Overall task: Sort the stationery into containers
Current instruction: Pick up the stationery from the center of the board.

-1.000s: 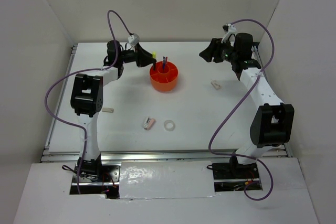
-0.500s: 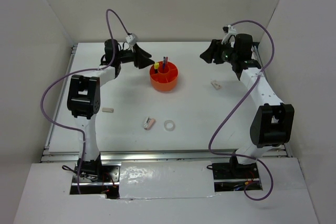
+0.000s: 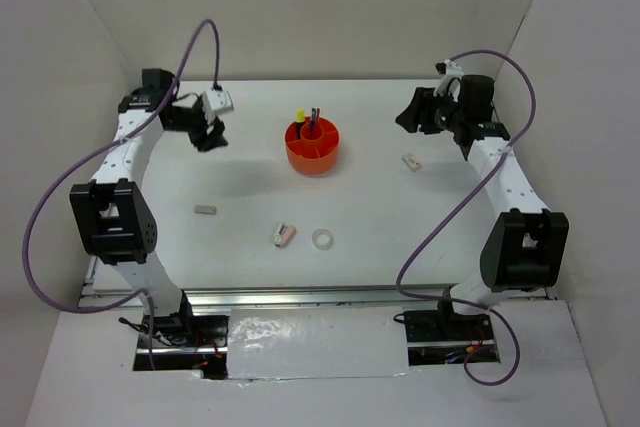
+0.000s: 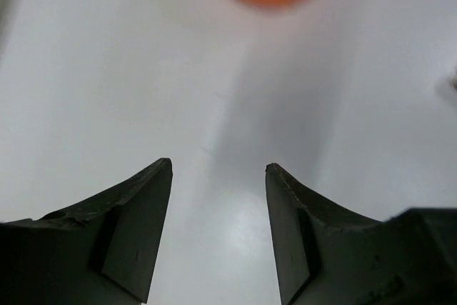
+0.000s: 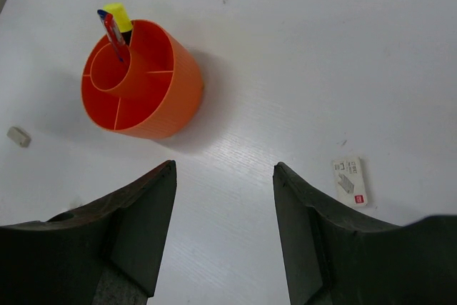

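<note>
A white table (image 3: 400,237) fills the middle of the top view. Plain white walls (image 3: 330,7) rise at the upper edge and along both sides. Across the lower part runs a metal rail (image 3: 320,297), and below it lies a shiny silver sheet (image 3: 310,342).

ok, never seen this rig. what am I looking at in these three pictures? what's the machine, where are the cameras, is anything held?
These are two robot arms bolted at the near edge of a table, each ending in a two-finger gripper. The wide picture comes from a fixed camera above and behind them. The other two come from cameras on the wrists, each looking out past its own fingers.

The left gripper and right gripper both stand open and hold nothing.

On the table is a round orange organizer with pens in its central cup and a yellow piece sticking up at its edge. Loose around it lie a white eraser, a pink-white piece, a tape ring and a printed white block.
</note>
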Robot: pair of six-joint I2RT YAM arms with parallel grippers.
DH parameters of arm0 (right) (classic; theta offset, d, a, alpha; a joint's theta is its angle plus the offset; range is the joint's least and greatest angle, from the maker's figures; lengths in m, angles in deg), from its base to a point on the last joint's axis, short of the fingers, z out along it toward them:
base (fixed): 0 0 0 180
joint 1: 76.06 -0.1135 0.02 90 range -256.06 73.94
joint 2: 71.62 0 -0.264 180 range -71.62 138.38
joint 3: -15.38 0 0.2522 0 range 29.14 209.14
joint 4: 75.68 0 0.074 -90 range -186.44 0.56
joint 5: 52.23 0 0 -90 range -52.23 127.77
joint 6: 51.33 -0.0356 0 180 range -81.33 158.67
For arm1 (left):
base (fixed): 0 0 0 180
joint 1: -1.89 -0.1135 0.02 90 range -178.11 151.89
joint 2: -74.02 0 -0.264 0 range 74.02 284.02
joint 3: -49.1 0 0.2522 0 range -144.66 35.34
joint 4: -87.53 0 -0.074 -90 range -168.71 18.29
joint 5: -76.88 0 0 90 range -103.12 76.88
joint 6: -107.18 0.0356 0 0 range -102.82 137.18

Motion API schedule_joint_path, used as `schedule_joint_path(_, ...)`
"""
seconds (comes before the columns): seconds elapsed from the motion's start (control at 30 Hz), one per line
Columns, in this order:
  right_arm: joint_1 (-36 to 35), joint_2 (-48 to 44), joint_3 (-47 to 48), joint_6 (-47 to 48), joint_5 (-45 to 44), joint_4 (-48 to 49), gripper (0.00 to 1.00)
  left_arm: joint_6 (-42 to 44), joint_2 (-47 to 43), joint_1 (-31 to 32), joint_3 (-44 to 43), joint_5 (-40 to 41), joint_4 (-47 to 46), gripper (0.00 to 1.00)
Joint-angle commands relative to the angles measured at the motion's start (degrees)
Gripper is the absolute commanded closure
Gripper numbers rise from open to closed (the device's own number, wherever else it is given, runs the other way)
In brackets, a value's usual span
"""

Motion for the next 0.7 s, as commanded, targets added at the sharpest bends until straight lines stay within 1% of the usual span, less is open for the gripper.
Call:
schedule_joint_path(0.0,0.22,-4.24,-1.22,2.45,-0.66,-1.62,0.37,20.57,0.21,-0.12,9.31,13.23,20.48,0.33)
schedule_joint_path(0.03,0.13,-4.86,-1.83,2.71,-0.66,-1.88,0.37,20.93,-0.14,-0.21,13.59,14.65,19.87,0.34)
schedule_joint_path(0.07,0.13,-5.12,-2.10,2.97,-0.75,-2.15,0.37,22.59,-0.50,-0.30,15.81,17.62,19.43,0.34)
schedule_joint_path(0.13,0.04,-5.65,-2.28,3.24,-0.66,-2.93,0.37,22.87,-1.73,-0.22,20.90,20.28,16.81,0.33)
schedule_joint_path(0.23,-0.22,-5.92,-2.19,3.59,-0.58,-3.73,0.37,23.14,-2.17,0.40,23.73,23.71,14.69,0.31)
schedule_joint_path(0.27,-0.22,-5.83,-2.19,3.59,-0.58,-3.73,0.37,22.96,-2.00,0.49,23.65,24.07,14.51,0.31)
schedule_joint_path(0.3,-0.31,-5.92,-2.28,3.59,-0.58,-3.91,0.37,22.78,-1.38,0.49,23.48,24.50,14.33,0.27)
schedule_joint_path(0.4,-0.66,-5.92,-2.63,3.68,-0.66,-4.17,0.37,22.96,-0.06,1.10,22.69,25.56,14.16,0.22)
schedule_joint_path(0.53,-0.93,-6.18,-3.25,3.77,-0.84,-4.08,0.36,22.96,0.11,1.63,24.18,27.67,9.59,0.21)
schedule_joint_path(0.63,-0.93,-6.18,-3.25,3.77,-0.84,-4.43,0.36,24.36,1.17,2.07,24.36,28.72,8.88,0.22)
schedule_joint_path(0.67,-0.93,-6.10,-3.07,5.42,-0.75,-4.52,0.36,24.54,1.87,2.24,24.27,28.90,8.97,0.23)
